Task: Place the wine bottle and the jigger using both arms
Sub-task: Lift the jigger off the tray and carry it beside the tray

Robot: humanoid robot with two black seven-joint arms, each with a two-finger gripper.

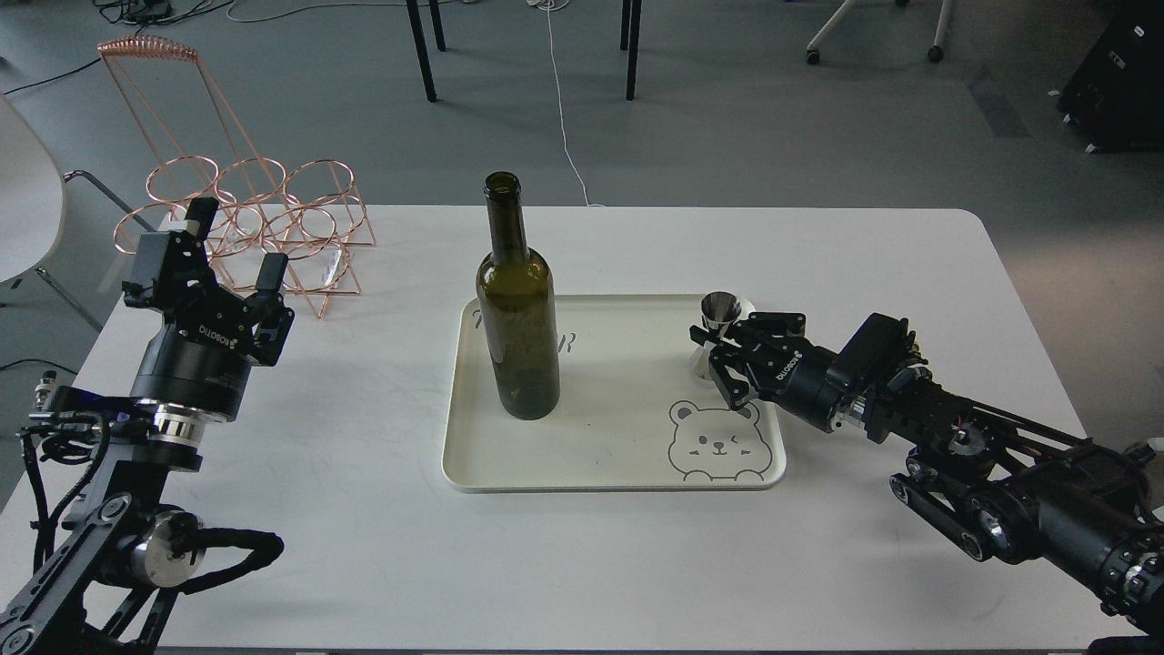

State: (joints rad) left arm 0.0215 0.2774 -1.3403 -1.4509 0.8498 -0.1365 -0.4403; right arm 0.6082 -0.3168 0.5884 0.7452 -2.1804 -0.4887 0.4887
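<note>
The wine bottle (518, 337), dark olive green and without a label, stands upright on the left part of a cream tray (615, 480). The small steel jigger (720, 311) is upright at the tray's far right corner. My right gripper (716, 351) comes in from the right and is shut on the jigger's narrow middle, with the lower cone showing below its fingers. My left gripper (236, 244) is open and empty. It points up over the table's left side, well left of the bottle and just in front of a wire rack.
A copper wire bottle rack (245, 218) stands at the table's far left corner, right behind my left gripper. The tray has a bear drawing (718, 446) at its near right. The white table (873, 273) ends close behind the tray.
</note>
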